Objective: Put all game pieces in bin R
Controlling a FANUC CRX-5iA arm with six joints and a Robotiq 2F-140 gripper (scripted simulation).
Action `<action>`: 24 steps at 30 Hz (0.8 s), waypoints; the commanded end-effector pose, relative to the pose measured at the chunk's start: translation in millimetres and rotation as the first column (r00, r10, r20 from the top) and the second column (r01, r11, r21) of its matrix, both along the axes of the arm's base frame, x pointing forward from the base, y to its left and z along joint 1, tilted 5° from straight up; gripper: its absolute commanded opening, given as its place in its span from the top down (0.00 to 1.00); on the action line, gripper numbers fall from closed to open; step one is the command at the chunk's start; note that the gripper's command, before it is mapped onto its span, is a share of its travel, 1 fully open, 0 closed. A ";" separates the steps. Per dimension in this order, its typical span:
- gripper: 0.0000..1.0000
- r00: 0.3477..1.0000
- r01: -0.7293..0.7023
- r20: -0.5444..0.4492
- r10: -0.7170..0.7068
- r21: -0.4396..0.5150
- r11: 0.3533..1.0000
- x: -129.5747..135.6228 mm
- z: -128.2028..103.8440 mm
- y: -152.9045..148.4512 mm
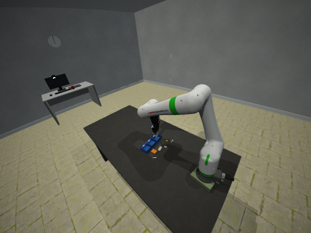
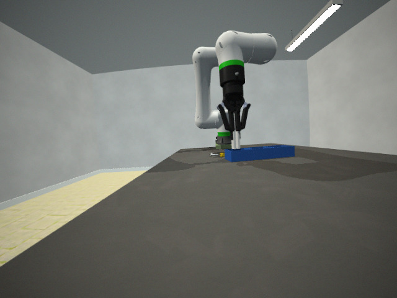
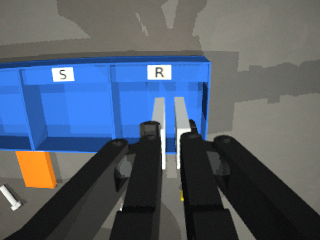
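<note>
A long blue bin (image 1: 150,144) lies on the dark table, divided into compartments. In the wrist view its labels S (image 3: 63,75) and R (image 3: 159,72) show, with R at the right end. My gripper (image 3: 169,112) hangs just above the R compartment with its fingers nearly together, and I see nothing between the pads. It also shows in the exterior view (image 2: 236,144), at the bin's (image 2: 259,152) left end. A small yellow piece (image 1: 166,141) lies on the table beside the bin's R end. The visible bin floor looks empty.
An orange block (image 1: 153,151) lies against the bin's near side and shows in the wrist view (image 3: 36,168). A white bolt (image 1: 154,157) lies in front of it. Small white parts (image 1: 172,141) and a dark item (image 1: 160,148) lie towards the robot base (image 1: 205,175).
</note>
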State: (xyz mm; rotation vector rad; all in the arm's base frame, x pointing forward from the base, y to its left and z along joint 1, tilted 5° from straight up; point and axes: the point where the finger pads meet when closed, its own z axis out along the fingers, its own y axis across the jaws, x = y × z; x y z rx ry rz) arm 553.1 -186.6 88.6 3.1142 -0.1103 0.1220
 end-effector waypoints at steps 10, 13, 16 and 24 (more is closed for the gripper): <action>0.95 1.000 0.000 0.000 0.000 0.000 1.000 -0.9 27.1 10.6; 0.95 1.000 0.000 0.000 0.000 0.000 1.000 0.6 26.8 25.5; 0.95 1.000 0.000 0.000 0.000 0.000 1.000 1.1 26.7 30.5; 0.95 1.000 0.000 0.000 0.000 0.000 1.000 5.1 26.0 70.3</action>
